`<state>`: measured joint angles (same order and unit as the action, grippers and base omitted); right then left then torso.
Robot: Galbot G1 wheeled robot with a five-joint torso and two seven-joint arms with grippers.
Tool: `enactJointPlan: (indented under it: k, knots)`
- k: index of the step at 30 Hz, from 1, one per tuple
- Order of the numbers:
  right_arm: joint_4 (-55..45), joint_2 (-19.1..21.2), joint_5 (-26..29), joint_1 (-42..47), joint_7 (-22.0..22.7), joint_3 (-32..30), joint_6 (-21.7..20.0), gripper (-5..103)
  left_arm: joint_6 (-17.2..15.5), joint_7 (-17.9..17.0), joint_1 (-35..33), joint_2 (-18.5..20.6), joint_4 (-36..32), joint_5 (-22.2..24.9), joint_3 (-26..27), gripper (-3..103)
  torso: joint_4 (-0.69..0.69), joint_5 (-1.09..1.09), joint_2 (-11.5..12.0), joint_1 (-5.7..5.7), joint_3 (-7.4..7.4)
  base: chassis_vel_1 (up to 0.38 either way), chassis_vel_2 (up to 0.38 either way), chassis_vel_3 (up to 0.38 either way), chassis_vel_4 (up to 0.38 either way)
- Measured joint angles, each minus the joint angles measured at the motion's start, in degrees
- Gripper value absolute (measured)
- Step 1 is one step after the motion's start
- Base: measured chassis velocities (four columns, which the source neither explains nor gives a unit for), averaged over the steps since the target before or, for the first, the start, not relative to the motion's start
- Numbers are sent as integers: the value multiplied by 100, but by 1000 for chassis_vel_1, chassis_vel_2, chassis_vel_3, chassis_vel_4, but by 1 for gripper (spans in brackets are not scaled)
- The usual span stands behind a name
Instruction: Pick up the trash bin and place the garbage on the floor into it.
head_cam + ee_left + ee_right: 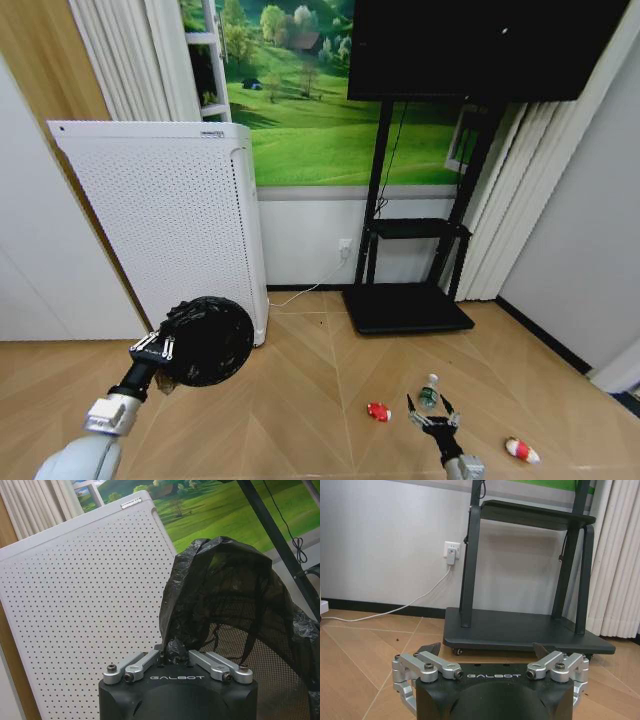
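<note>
**Bin held aloft, litter on the floor**

"GALBOT" is printed on both wrist housings. The left pincer (163,349) is clamped on the liner-wrapped rim of the black mesh trash bin (208,341), held tilted beside the white perforated appliance (170,220). The right pincer (433,414), fingers apart, hovers just near of the clear bottle (429,391); red-and-white packets (378,411) lie left and right of it.

Count, head view: one trash bin (208,341), black, bag-lined. Garbage on floor, three pieces: two red-and-white packets (378,411) (521,450) and one clear bottle (429,391) (green label, white cap). One white perforated appliance (165,220). One black TV stand (410,290), one screen (480,45). Two grippers: left gripper (158,347), right gripper (433,412).
</note>
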<state>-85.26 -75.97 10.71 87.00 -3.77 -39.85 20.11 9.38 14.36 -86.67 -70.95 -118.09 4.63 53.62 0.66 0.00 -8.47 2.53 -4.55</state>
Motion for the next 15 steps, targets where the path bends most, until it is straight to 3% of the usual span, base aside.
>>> enactJointPlan:
  k: [6,10,15]
  knots:
    - [-67,-21,-331,7,18,-60,-6,100,19,-16,4,-50,74,-6,-12,6,2,-1,0,0,0,-56,-49,54,43]
    - [43,-6,-400,2,-368,-65,120,100,25,-35,20,-76,78,-24,-47,6,2,0,0,0,0,0,0,0,0]
    - [96,-4,-401,-14,-417,-43,120,100,26,-43,27,-77,79,-27,-59,6,2,0,0,0,0,-18,36,21,-35]
